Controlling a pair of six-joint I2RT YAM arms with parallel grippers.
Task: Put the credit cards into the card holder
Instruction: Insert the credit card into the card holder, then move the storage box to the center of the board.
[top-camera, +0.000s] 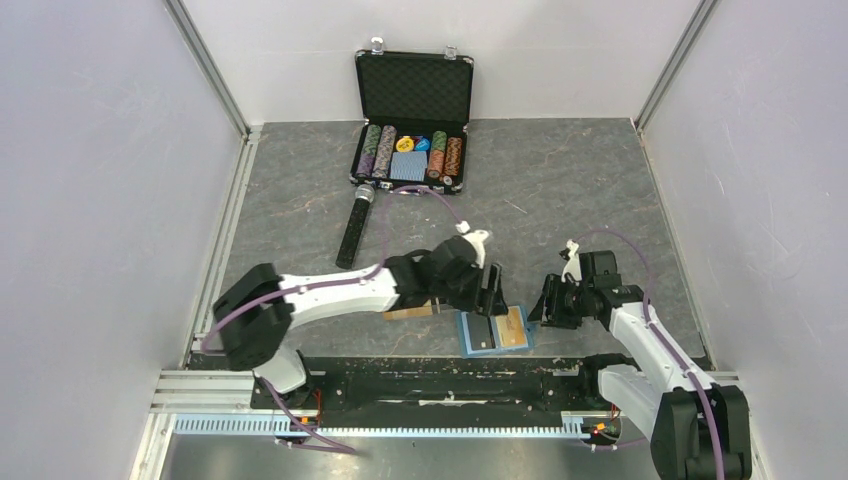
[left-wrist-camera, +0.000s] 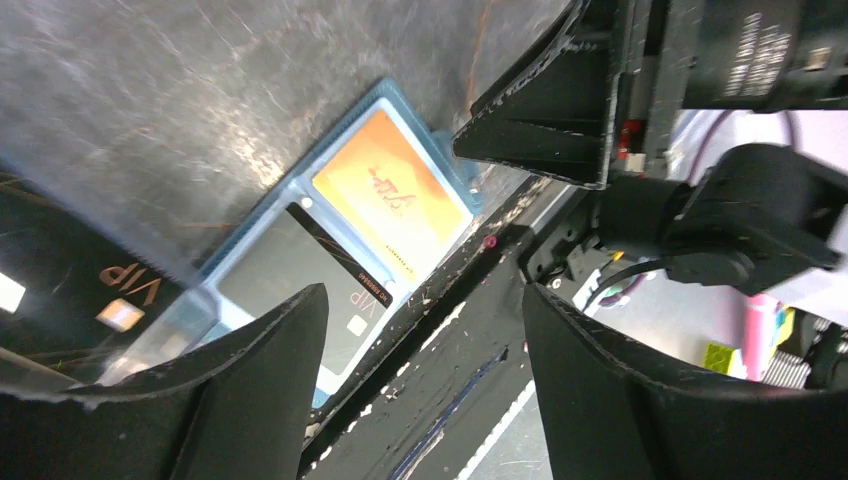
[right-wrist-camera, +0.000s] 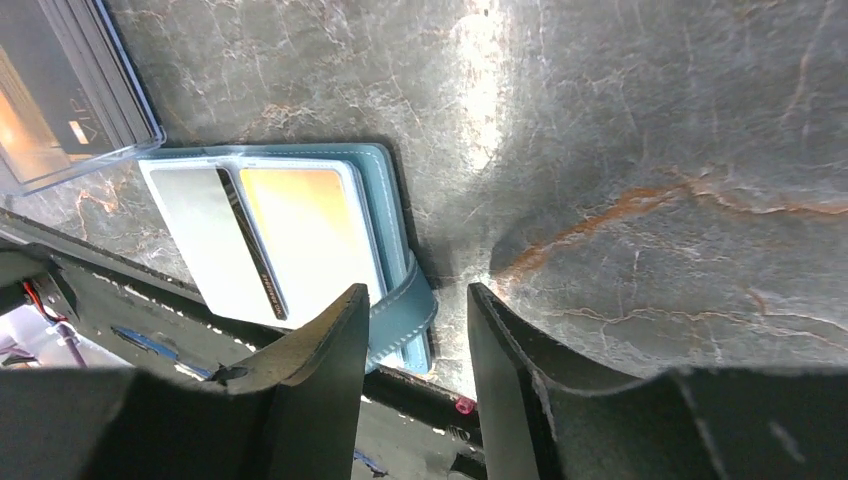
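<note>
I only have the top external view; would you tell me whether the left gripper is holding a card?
Observer: No; the left gripper stands open, nothing between its jaws.
Operator: What is in the card holder?
Observer: The card holder holds an orange card in one pocket, a dark card in the other.
Operator: And the right gripper?
Observer: The right gripper is open, the holder's snap tab just below the gap.

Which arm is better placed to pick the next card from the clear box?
Left. Its open left gripper hovers next to the clear box, which lies left of the card holder. The right gripper sits at the holder's far edge, by its snap tab.
</note>
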